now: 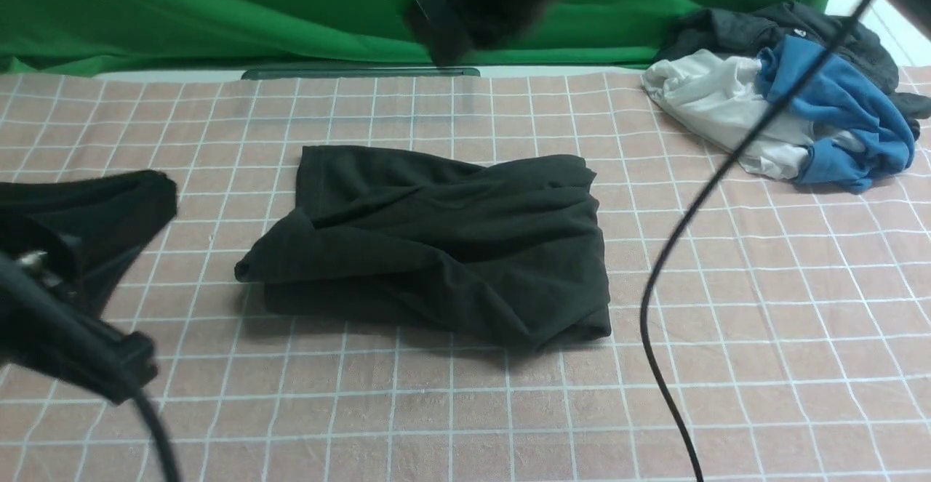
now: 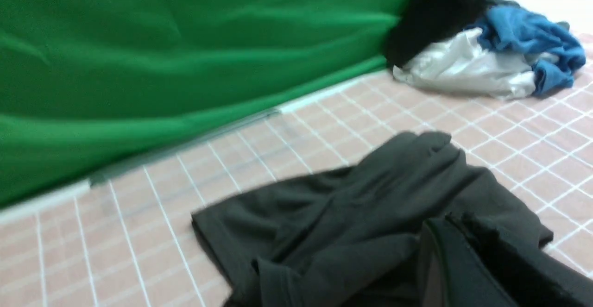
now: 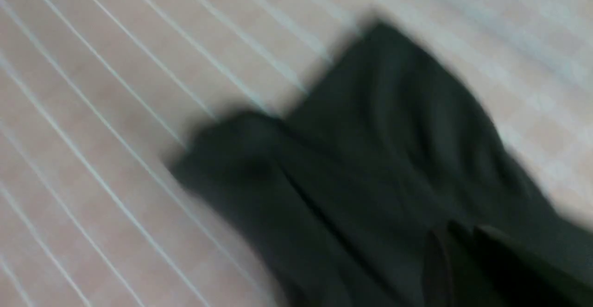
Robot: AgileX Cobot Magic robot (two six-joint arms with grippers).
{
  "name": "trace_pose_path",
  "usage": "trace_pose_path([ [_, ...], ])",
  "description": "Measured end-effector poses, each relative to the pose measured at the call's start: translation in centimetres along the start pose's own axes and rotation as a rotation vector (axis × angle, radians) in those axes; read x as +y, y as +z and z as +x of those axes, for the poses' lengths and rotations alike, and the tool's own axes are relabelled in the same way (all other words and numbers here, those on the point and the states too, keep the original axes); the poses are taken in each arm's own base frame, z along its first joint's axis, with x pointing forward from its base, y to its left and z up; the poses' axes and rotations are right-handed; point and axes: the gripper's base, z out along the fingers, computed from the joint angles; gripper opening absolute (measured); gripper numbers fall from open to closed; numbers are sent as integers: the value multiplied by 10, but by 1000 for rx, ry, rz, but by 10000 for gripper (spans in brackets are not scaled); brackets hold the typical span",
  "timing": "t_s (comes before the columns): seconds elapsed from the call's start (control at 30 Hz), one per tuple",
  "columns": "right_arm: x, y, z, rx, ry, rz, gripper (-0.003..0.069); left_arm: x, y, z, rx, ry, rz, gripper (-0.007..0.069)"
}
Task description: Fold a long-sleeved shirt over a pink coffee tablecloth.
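Front, my left arm [image 1: 65, 351]: nearest the lens, dark and blurred at the lower left corner.
Front, long-sleeved shirt [image 1: 436, 242]: folded into a rumpled black block in the middle of the pink coffee tablecloth [image 1: 785, 336].
Front, blue and white garments [image 1: 793, 118]: heaped at the far right, well apart from the shirt.
Left wrist, my left pincer [image 2: 451, 226]: clenched on nothing, the shirt lying just beyond it.
Right wrist, my right pincer [image 3: 451, 247]: clenched, blurred, over the shirt.
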Motion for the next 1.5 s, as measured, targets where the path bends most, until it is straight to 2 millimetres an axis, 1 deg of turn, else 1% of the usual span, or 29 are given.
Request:
trace_pose_path([
  [0.07,-8,39,20,76,20,16,25,0,7,2,30,-15,4,17],
  [0.1,-9,46,25,92,24,16,24,0,8,2,32,-15,5,17],
  [0.13,-12,62,31,101,32,21,23,0,9,3,40,-18,6,17],
  [0.17,-17,93,48,141,51,22,20,0,12,3,50,-20,7,17],
  [0.23,-20,118,60,164,78,5,20,0,13,4,56,-15,6,17],
  [0.3,-19,124,63,174,85,-8,20,0,13,4,56,-14,5,17],
  [0.33,-14,130,66,182,87,-36,20,0,13,4,57,-12,5,17],
  [0.4,-1,133,66,183,68,-67,19,0,14,4,55,-12,4,17],
  [0.43,11,134,66,181,44,-85,19,0,14,4,54,-12,4,17],
  [0.47,14,135,66,181,37,-89,19,0,14,4,54,-12,4,17],
  [0.53,38,138,67,189,-7,-118,19,0,14,4,54,-9,3,17],
  [0.57,43,138,67,191,-17,-124,19,1,14,4,54,-7,2,17],
  [0.63,63,140,69,192,-48,-148,19,1,14,4,55,-3,1,17],
  [0.73,79,141,70,182,-86,-166,20,1,14,4,55,-1,0,17],
  [0.77,88,142,70,172,-109,-174,20,1,14,4,55,2,-1,17],
  [0.87,100,143,71,161,-148,-187,20,1,13,4,60,9,-2,17],
  [0.93,101,139,67,149,-166,-189,22,1,13,6,75,27,-5,17],
  [0.97,100,136,65,144,-171,-185,22,1,13,6,84,35,-6,17],
  [1.07,87,116,47,89,-190,-149,31,2,13,9,109,27,-7,17],
  [1.13,69,95,30,19,-177,-109,45,2,13,9,114,16,-10,17],
  [1.2,45,77,15,-55,-142,-69,63,2,13,9,116,2,-14,17],
  [1.27,19,66,5,-110,-97,-36,85,3,15,10,120,-15,-22,17],
  [1.3,7,65,4,-112,-72,-29,91,3,17,10,126,-26,-24,17],
  [1.37,-11,71,6,-94,-35,-39,97,3,22,12,146,-62,-29,17],
  [1.43,-20,84,10,-65,-26,-54,101,4,31,13,180,-84,-28,17],
  [1.5,-23,96,13,-48,-23,-63,108,4,44,13,219,-90,-25,17],
])
